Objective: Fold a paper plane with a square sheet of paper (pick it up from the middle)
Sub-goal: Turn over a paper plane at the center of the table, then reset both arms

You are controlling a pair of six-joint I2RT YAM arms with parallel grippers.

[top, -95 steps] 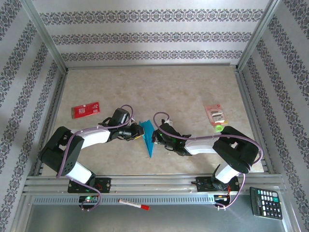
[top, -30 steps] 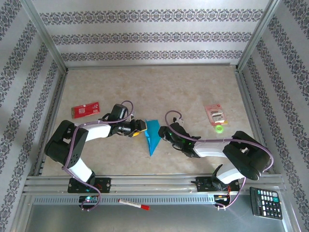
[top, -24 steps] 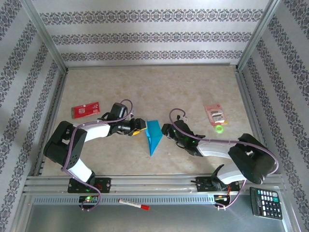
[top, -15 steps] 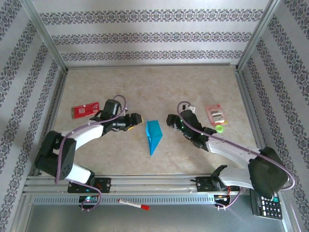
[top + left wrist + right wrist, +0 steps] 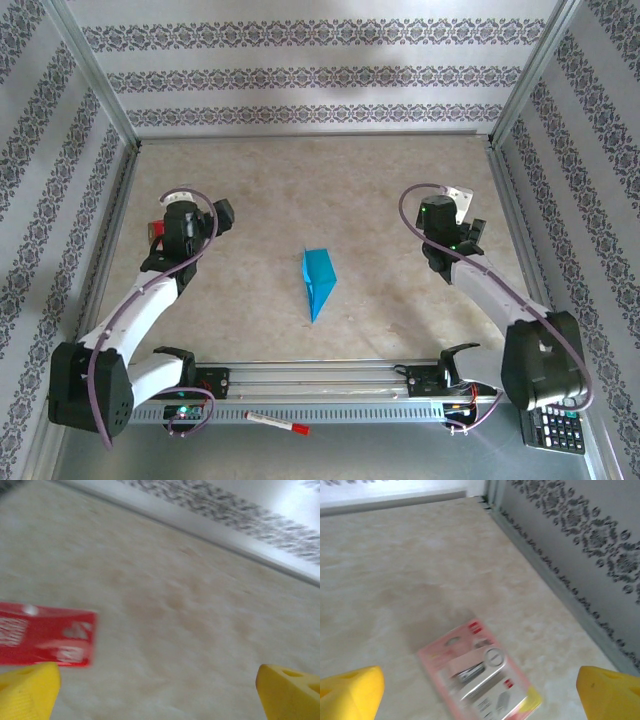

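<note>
A teal paper plane (image 5: 317, 283) lies folded on the tabletop (image 5: 320, 180), between the left jaws and right jaws and well apart from both. Both gape wide and empty, above a red card (image 5: 45, 635) and a pink blister pack (image 5: 480, 675). Folding looks done, so park the arms without brushing the plane.

Lighting is bright, even and diffuse. The top view is sharp around the paper plane (image 5: 318, 283), with a dim shadow band on the back wall (image 5: 350, 72) beyond it. Both wrist views are motion-blurred — the red card (image 5: 45, 641) smears, and the pink packet (image 5: 480, 680) reads soft.
</note>
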